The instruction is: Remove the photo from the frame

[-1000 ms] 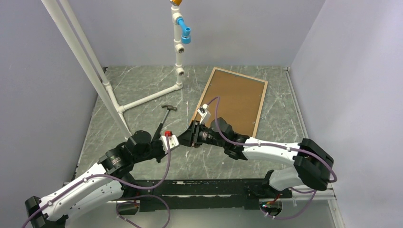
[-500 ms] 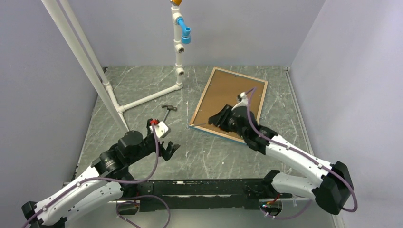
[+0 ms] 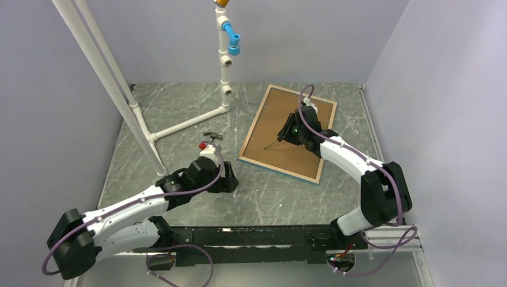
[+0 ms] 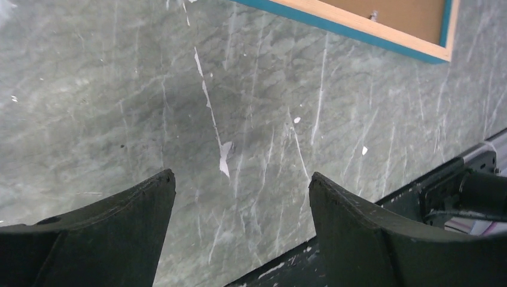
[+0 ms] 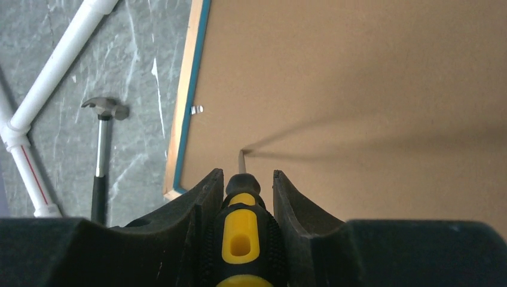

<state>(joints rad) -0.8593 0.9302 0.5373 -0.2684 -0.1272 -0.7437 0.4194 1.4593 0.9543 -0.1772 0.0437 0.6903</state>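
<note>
Right gripper (image 5: 246, 177): jaws part closed, clamped on the yellow-and-black handle of a screwdriver (image 5: 242, 239). The blade points forward and down. Its shadow meets the tip on the brown board (image 5: 370, 89), so contact looks likely but is not confirmed.

Frame (image 5: 190, 89): lying face down and flat on the table (image 4: 119, 89), with the board uppermost and the turquoise edge showing at the rim. One small metal clip (image 5: 196, 109) is visible on the left rail, clear of the blade tip. The photo is not visible and is presumed to lie beneath the board.

Left gripper (image 4: 239, 185): jaws wide apart and holding nothing. It hangs over bare table near the frame's near edge, not touching it.

Hammer (image 5: 101, 149): on the table just left of the frame.

Risks, as judged:
- The tip sits on open board, not at the clip. Pressing here could gouge the board and crease the photo under it.
- Nothing steadies the frame. A sideways push or levering at the clip could slide or spin it, possibly into the hammer.
- The grip is on a round handle, so the tool may twist or slip under load.
- A clip bent too hard could snap or spring off.
</note>
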